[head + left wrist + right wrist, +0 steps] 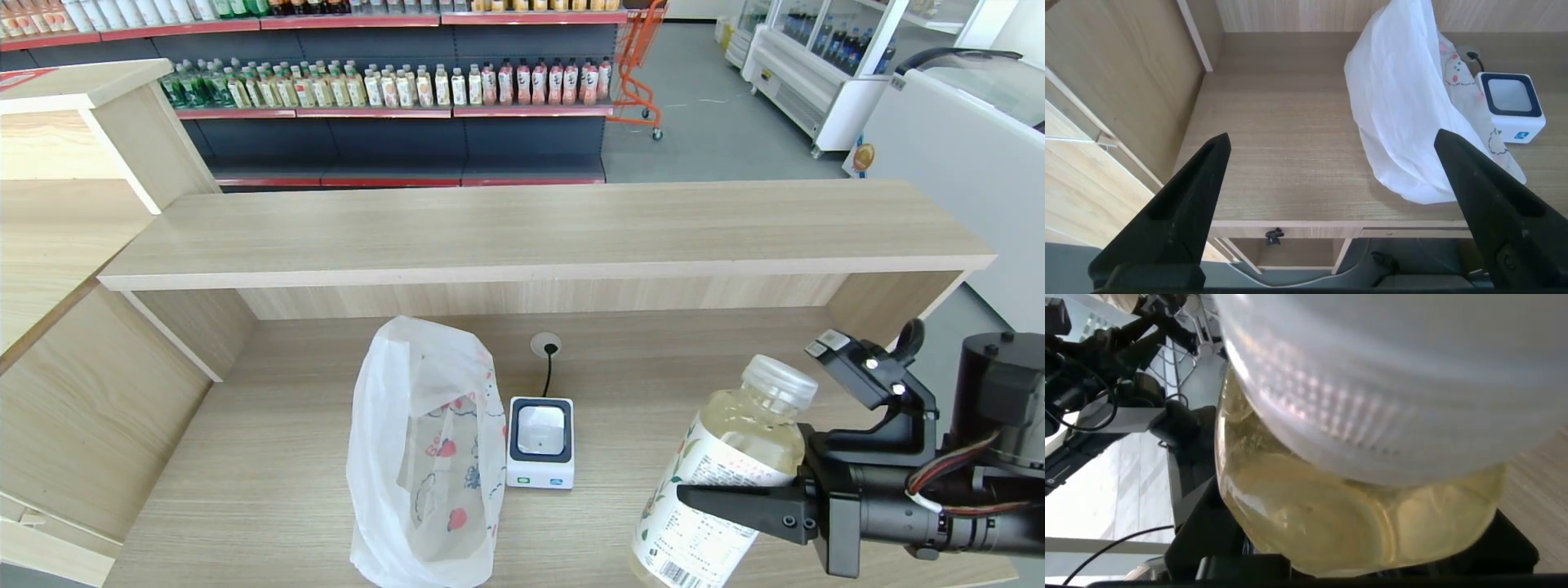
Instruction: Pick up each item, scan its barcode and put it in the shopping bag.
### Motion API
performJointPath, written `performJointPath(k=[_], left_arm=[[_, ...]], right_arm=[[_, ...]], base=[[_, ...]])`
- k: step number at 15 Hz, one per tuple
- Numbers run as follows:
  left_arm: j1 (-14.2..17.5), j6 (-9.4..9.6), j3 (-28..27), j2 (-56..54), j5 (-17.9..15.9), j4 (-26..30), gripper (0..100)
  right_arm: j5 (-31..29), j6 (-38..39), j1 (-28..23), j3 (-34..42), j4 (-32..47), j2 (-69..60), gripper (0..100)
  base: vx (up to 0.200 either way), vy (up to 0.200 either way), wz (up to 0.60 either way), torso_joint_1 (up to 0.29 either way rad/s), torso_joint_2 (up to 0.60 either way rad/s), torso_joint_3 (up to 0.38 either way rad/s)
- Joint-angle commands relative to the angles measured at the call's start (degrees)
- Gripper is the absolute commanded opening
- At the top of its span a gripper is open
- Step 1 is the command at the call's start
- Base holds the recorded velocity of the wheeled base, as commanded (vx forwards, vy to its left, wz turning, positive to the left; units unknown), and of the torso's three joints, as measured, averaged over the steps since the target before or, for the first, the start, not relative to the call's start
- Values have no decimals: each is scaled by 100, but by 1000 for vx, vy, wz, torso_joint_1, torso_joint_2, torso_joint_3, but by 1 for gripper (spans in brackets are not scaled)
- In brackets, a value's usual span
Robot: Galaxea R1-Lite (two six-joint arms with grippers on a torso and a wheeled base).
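Bottle [722, 478] of pale yellow drink, white-capped, labelled

In the head view the desk [269, 457] lies bare from 7 to 10 o'clock of the shopping bag [424, 457], as far as the wooden side panel [90, 408]. The barcode scanner [540, 441] stands just beside the bag at its 3 o'clock, with no gap between them wide enough to pass. The scanner's cable [548, 371] runs off toward 12 o'clock. Open desk stretches from the scanner to the lifted bottle [735, 449] at its 4 o'clock. The raised counter top [539, 229] walls the far side at 12 o'clock.
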Motion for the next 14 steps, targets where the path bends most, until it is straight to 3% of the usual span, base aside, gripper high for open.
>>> performJointPath(k=[1, 6, 8, 9, 11, 14], left_arm=[[0, -1, 0, -2, 1, 0, 100], [0, -1, 0, 6, 1, 0, 100], [0, -1, 0, -2, 1, 0, 100], [0, -1, 0, -2, 1, 0, 100], [0, -1, 0, 6, 1, 0, 100], [0, -1, 0, 6, 1, 0, 100]], right_arm=[[-2, -8, 11, -11, -4, -25, 0], [-169, -289, -6, -63, -31, -60, 0], [-600, -1361, -121, -90, -22, 10, 0], [-1136, -2478, -376, -107, -66, 142, 0], [-1453, -3840, -815, -327, -206, 239, 0], [-1523, -4394, -947, -336, -716, 230, 0]], base=[[0, 0, 0, 0, 0, 0], [0, 0, 0, 0, 0, 0], [0, 0, 0, 0, 0, 0], [0, 0, 0, 0, 0, 0], [0, 0, 0, 0, 0, 0], [0, 0, 0, 0, 0, 0]])
